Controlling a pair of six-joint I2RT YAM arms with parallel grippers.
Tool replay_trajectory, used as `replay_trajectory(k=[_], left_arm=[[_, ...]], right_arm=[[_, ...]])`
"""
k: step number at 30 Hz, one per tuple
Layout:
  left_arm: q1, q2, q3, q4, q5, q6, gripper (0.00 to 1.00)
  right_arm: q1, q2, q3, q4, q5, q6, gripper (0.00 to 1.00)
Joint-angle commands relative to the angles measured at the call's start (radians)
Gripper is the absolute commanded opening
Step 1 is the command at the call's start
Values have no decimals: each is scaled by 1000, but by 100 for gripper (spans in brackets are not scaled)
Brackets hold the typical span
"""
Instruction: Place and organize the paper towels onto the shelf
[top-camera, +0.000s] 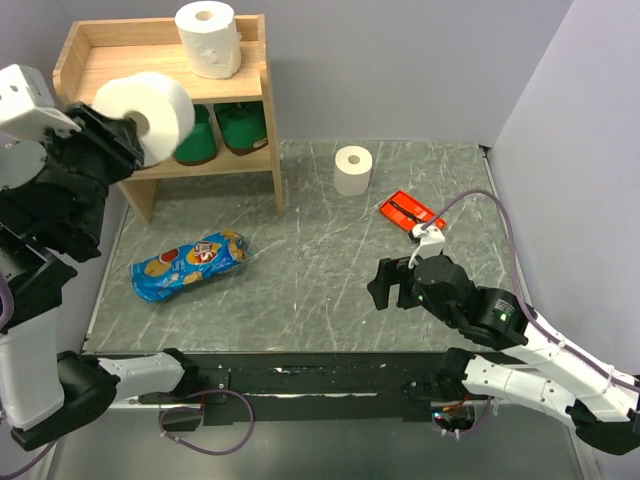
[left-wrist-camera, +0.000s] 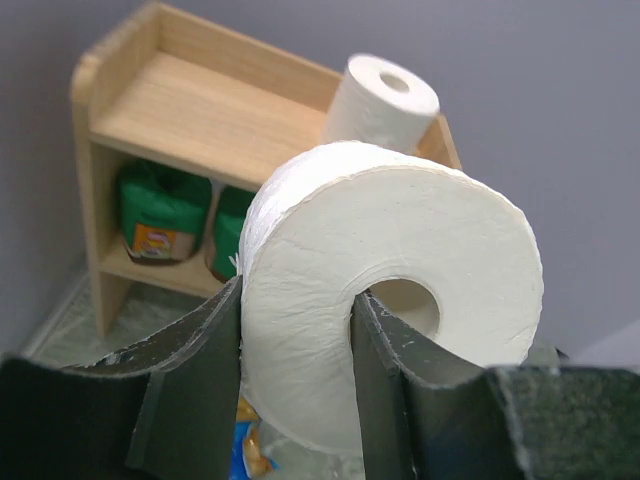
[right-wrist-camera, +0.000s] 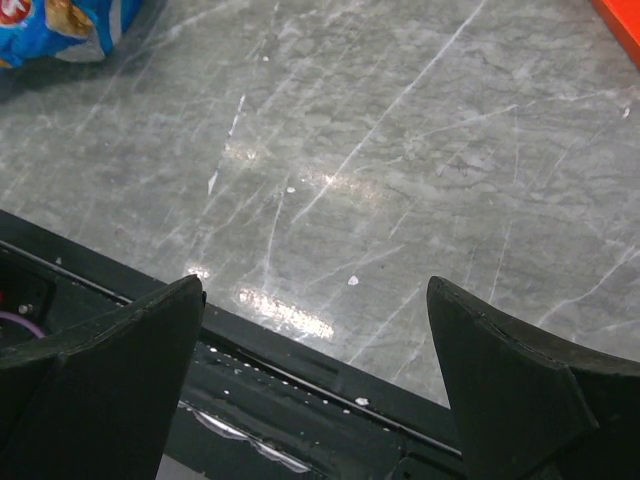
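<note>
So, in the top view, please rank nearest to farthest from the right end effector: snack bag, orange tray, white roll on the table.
1. orange tray, just beyond the right end effector
2. white roll, farther back
3. snack bag, far left

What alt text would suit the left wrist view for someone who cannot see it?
The left end effector clamps a white paper towel roll by its wall, filling the foreground. Behind stands the wooden shelf, with a second white roll on the right of its top board and two green items on the lower tier.
</note>
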Motion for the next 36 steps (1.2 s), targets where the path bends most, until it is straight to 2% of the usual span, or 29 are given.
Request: replay_trajectory(k=[1, 5, 10, 11, 15, 21, 30, 36], left_arm=[[5, 74, 75, 148, -158, 100, 35], [8, 89, 58, 254, -199, 164, 35], [59, 160, 96, 280, -193, 212, 35], [79, 166, 102, 282, -143, 200, 35], [285, 209, 122, 244, 59, 122, 35], [464, 256, 136, 288, 241, 60, 34], [669, 385, 205, 346, 408, 8, 34], [714, 448, 207, 461, 531, -30, 34]], right_arm=[[-4, -24, 81, -25, 0, 24, 100], [-6, -52, 79, -25, -11, 26, 100], [-6, -92, 90, -68, -7, 43, 100], [-6, -100, 86, -71, -7, 44, 100], [-4, -130, 73, -83, -10, 57, 100], [-4, -114, 113, -142, -1, 60, 100], [-4, -97, 176, -148, -7, 54, 99], [-4, -45, 225, -137, -5, 20, 100]])
